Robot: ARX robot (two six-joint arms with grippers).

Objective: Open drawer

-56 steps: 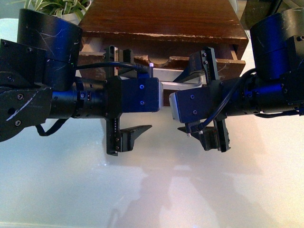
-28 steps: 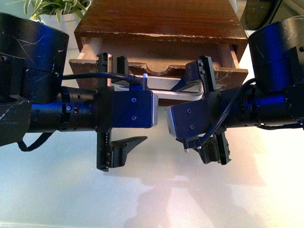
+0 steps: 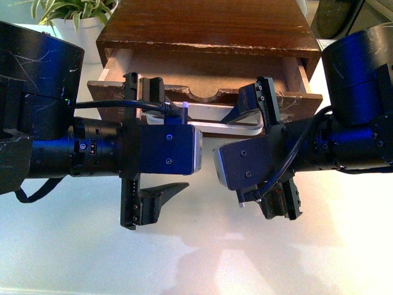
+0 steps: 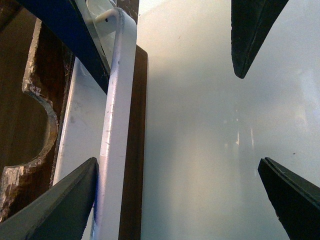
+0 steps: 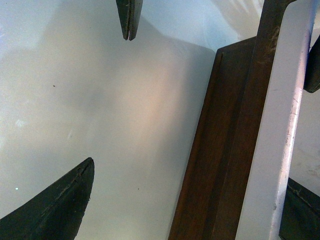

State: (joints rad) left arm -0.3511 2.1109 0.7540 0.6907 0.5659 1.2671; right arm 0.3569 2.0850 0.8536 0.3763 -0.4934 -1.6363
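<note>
The dark brown drawer (image 3: 206, 93) with a half-round notch in its top edge stands partly pulled out of its wooden cabinet (image 3: 209, 24). Its long white bar handle (image 3: 228, 126) runs across the front. My left gripper (image 3: 172, 132) and right gripper (image 3: 258, 157) are both open and straddle the handle from either side. In the left wrist view the handle (image 4: 114, 125) lies just inside one finger (image 4: 65, 200) of the open left gripper (image 4: 177, 195). In the right wrist view the handle (image 5: 280, 125) lies between the jaws of the right gripper (image 5: 185, 200), close to one finger (image 5: 305, 210).
A potted plant (image 3: 73, 12) stands at the cabinet's back left. A dark object (image 3: 338, 18) sits at the back right. The white tabletop (image 3: 196, 258) stretches in front of the drawer, below both arms.
The drawer has slid further out of the cabinet towards me. Both grippers have drawn back with the handle between their jaws, and more of the drawer's inside shows.
</note>
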